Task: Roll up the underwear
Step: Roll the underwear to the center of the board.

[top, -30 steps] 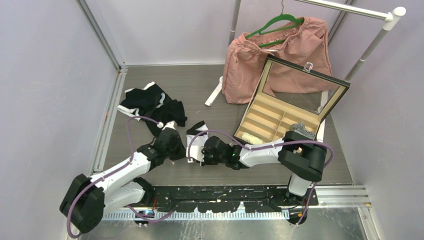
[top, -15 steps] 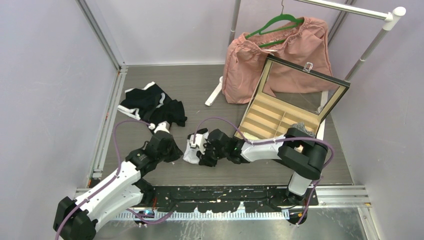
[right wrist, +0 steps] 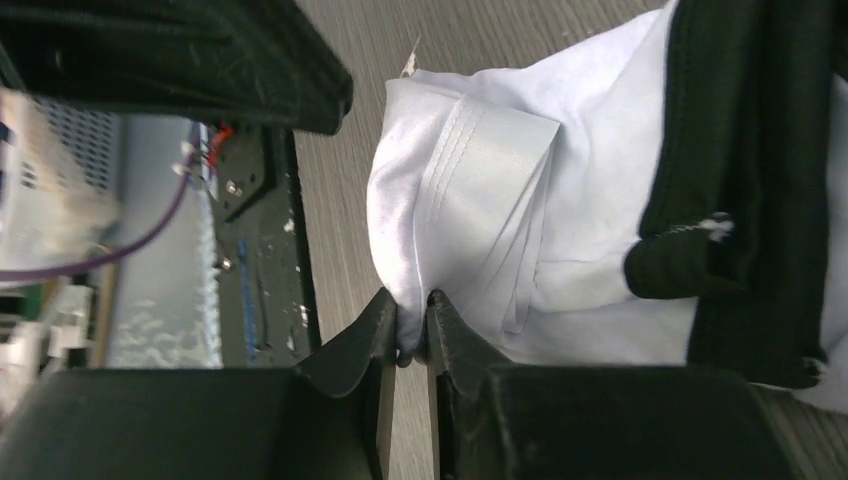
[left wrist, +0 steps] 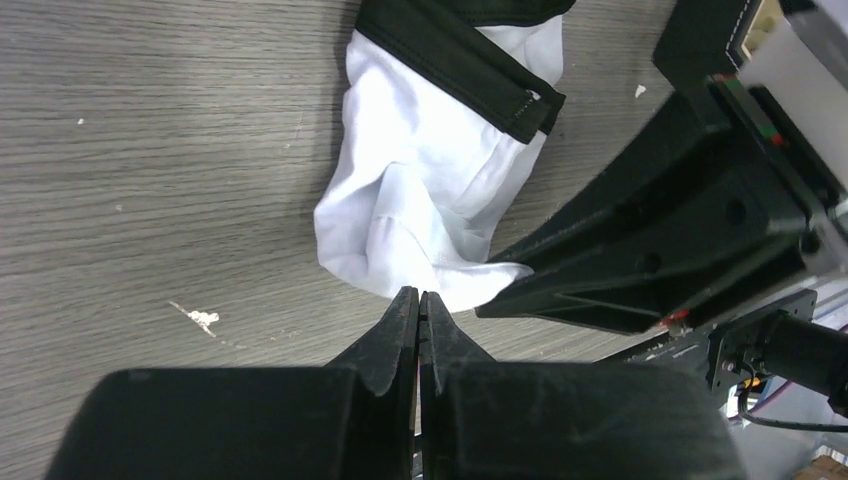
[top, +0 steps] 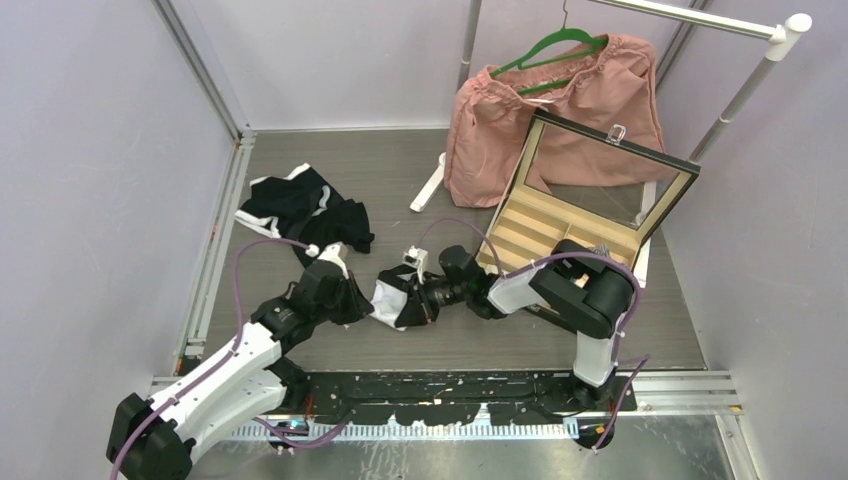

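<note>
Right jaws: nipped on a doubled fold of white cloth at one edge of the underwear [right wrist: 500, 200]. This hold lets me lift that edge and turn it over on itself. Left jaws: pressed together on nothing, their tip low over the surface [left wrist: 150, 150] and just beside the opposite white edge; whether it touches the cloth I cannot tell. I judge they sit there to steady or tuck the garment while the other side turns.

The garment itself, white with a black band, lies crumpled between my two arms, partly folded and not yet a tidy roll. Its loose folds are soft, so a careless pull would drag the whole piece rather than wrap it.

Farther out, a larger black garment with white trim lies heaped well apart on my left, and an open compartment box [top: 540, 235] stands to my right.
</note>
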Robot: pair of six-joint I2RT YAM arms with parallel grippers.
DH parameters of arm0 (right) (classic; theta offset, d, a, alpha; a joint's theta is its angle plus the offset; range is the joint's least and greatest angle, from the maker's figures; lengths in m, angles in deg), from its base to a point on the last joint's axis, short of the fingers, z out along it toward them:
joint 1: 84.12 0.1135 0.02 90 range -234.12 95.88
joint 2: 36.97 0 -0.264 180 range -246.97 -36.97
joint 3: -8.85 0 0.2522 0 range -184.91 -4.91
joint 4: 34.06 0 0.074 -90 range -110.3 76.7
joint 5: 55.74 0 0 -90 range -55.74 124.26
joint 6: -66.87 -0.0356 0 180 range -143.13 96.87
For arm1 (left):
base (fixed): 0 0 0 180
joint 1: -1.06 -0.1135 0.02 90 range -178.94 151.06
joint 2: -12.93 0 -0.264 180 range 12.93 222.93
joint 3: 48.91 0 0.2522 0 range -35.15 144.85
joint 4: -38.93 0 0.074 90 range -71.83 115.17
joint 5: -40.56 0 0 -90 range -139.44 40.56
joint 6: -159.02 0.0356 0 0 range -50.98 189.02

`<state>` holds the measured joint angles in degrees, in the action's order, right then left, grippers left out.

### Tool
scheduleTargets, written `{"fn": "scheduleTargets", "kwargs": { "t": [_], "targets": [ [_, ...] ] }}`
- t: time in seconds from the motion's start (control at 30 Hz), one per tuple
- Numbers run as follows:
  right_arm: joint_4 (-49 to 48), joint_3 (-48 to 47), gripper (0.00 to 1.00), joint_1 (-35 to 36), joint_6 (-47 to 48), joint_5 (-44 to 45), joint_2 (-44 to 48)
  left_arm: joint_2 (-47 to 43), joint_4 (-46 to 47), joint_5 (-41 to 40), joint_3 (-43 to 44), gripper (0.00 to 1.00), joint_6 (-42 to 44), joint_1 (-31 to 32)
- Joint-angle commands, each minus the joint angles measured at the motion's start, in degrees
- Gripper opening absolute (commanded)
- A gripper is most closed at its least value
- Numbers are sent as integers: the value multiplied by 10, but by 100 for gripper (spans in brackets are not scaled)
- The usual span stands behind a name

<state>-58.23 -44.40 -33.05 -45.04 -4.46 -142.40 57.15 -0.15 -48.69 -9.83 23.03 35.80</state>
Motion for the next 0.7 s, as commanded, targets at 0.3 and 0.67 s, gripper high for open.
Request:
{"fn": "scheduleTargets", "kwargs": {
  "t": [0.3,0.67],
  "targets": [
    [-59,-57,1,-83,-265,-92,-54,26,47,25,39,1,24,-3],
    [-2,-70,1,-104,-277,-59,-64,97,82,0,70,1,36,-3]
  ]
}}
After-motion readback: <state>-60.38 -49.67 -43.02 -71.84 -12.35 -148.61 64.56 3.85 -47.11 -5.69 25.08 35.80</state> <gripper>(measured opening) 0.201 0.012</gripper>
